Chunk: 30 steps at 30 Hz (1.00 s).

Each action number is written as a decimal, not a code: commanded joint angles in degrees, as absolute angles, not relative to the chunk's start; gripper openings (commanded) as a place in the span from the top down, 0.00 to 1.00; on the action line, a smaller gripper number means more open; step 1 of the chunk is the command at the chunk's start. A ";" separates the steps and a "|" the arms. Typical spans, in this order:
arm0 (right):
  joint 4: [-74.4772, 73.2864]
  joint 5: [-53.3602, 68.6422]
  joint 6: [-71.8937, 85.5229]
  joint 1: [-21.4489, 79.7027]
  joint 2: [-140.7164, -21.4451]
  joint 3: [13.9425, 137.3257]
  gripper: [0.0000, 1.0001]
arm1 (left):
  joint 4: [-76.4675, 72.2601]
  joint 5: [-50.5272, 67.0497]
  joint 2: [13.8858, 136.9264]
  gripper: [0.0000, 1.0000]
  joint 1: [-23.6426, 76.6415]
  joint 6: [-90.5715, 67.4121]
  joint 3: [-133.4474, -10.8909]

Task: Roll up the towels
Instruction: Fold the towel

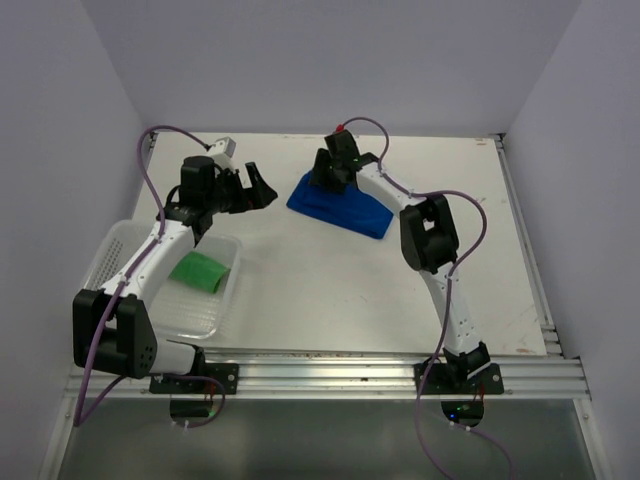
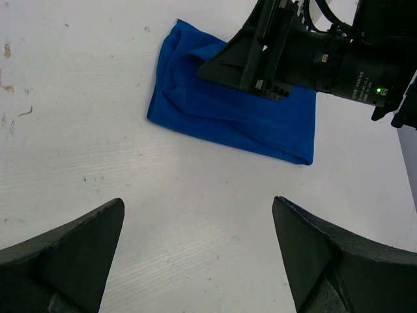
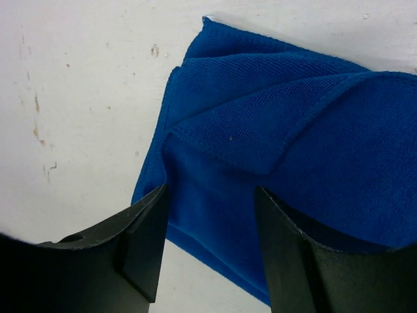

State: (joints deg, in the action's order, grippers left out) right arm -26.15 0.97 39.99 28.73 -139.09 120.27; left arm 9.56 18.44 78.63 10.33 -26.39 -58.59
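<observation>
L gripper (image 1: 262, 190) is spread as wide as it goes, holding nothing. It hovers over bare tabletop (image 1: 330, 290), just left of the blue towel (image 1: 352, 212) and clear of it.

R gripper (image 3: 210, 190) is part open, tips down on the far-left part of the blue towel with a raised fold of cloth betw. its fingers (image 3: 140, 244). Can't tell if the cloth is actually pinched or the fingers only straddle it.

Blue towel lies folded on the tabletop at centre-far, layers overlapping. Green towel (image 1: 200, 271) lies in the white basket (image 1: 232, 282) at near left, well apart from both grippers.

Hidden or cut off:
- In the top view, R gripper covers the blue towel's far-left corner.
- In the R wrist view, the towel runs off the right edge and its near edge is partly behind the fingers.
- L arm crosses over the basket, hiding part of it and the green towel's left edge.
</observation>
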 commanded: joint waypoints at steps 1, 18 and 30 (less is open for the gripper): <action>-25.14 1.84 41.04 28.30 -140.18 123.40 0.42 | 7.56 19.60 78.75 0.00 10.72 -26.54 -58.80; -19.95 -1.84 40.52 27.51 -143.87 126.74 0.41 | 7.56 20.13 79.10 0.00 10.72 -26.54 -58.89; -12.05 -2.99 39.55 27.25 -148.71 133.15 0.38 | 7.56 20.48 79.28 0.00 10.72 -26.46 -58.97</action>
